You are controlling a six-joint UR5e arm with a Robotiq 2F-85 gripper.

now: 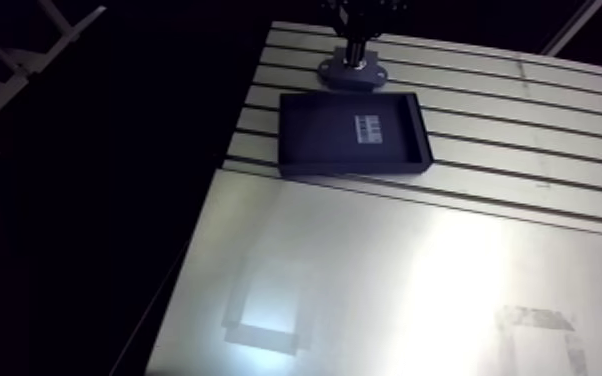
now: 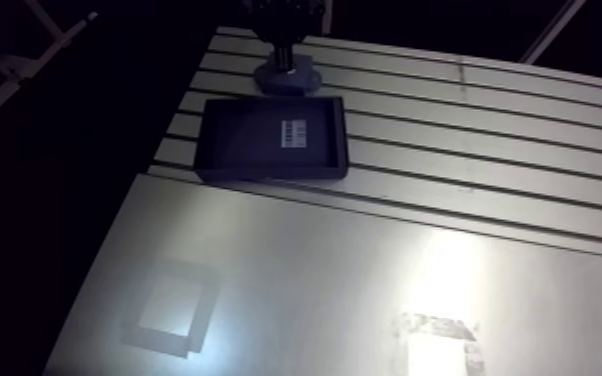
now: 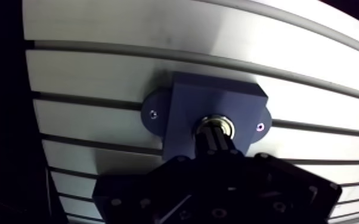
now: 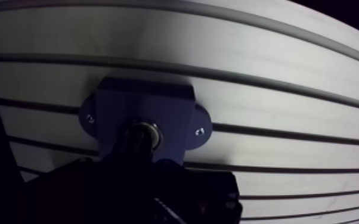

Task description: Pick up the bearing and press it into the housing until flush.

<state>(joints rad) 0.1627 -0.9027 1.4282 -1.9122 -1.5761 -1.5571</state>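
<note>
The table (image 1: 525,110) looks like smooth, sheeny metal, the housing (image 3: 212,101) matt dark plastic, the bearing (image 3: 217,120) glossy metal.

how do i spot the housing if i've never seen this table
On the slotted aluminium table, find the flat dark tray. Just beyond it sits the housing, a smaller dark block. Unlike the tray, it has two screwed ears and a shiny ring in the middle.

housing (image 3: 212,101): one
bearing (image 3: 219,126): one
flange screws (image 3: 153,114): two
black tray (image 1: 315,135): one
white label (image 1: 370,128): one
</note>
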